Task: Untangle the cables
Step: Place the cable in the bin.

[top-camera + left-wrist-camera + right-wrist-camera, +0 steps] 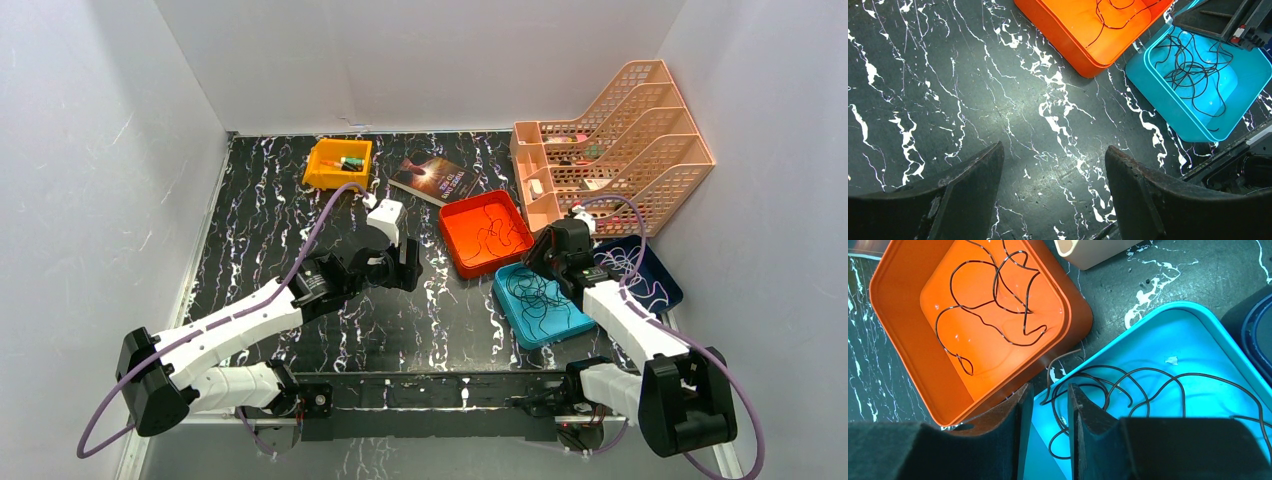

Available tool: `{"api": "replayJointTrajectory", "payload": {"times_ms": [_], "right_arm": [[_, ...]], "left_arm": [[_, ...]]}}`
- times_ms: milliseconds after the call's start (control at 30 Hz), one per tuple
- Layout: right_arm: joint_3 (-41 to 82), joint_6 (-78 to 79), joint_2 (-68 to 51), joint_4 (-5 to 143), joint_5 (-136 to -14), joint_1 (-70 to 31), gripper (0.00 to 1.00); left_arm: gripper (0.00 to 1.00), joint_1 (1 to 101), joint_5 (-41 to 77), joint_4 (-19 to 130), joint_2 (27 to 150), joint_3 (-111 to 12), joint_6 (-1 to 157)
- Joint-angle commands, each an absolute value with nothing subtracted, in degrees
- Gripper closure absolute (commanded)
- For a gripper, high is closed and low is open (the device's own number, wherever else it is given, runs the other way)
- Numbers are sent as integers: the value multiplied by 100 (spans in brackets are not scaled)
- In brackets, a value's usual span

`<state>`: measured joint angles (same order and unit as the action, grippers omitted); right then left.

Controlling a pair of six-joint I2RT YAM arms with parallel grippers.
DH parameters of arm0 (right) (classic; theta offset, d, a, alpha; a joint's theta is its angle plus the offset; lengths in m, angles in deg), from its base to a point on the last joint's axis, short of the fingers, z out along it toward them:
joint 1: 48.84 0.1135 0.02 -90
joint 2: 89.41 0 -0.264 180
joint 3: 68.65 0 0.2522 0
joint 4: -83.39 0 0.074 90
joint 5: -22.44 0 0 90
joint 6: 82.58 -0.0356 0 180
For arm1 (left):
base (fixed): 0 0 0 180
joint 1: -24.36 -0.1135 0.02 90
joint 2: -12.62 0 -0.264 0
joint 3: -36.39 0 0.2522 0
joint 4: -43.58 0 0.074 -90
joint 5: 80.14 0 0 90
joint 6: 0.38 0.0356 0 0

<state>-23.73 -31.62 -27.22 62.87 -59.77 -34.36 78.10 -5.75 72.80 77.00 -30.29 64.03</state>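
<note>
Right wrist view: my right gripper (1046, 432) is nearly closed over the cable tangle (1128, 390) in the teal tray (1193, 340), seemingly empty; one cable (993, 300) lies in the orange tray (893, 300). Left gripper (1053, 195) spread, idle. Next: pinch one strand cleanly.

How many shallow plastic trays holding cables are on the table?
3: an orange square tray at centre, a teal tray just nearer the arms, and a dark blue tray to its right, partly hidden by the right arm.

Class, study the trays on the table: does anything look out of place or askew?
One thing: a cable end pokes over the rim of the blue tray toward the orange tray, beside the right gripper. The book lies askew. Nothing looks spilled or damaged.
</note>
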Motion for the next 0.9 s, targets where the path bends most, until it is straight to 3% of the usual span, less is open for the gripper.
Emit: {"api": "replayJointTrajectory", "payload": {"times_ms": [0, 300, 567, 700, 867], "right_arm": [[-2321, -3149, -2676, 6638, -5871, -3458, 62], [-2316, -3116, -2541, 6706, -5865, -3456, 71], [-2316, -3071, -2710, 6628, -5912, -3454, 86], [-2287, -3076, -2914, 6464, -5832, -3451, 99], [-2285, -3135, -3188, 6164, -5678, -3452, 100]], "left_arm": [[27, 7785, -557, 7261, 7586, -3004, 6386], [27, 7782, -565, 7279, 7574, -3018, 6411], [27, 7783, -572, 7280, 7605, -3025, 6426], [27, 7783, -574, 7281, 7593, -3023, 6423], [27, 7784, -567, 7263, 7589, -2993, 6413]]}}
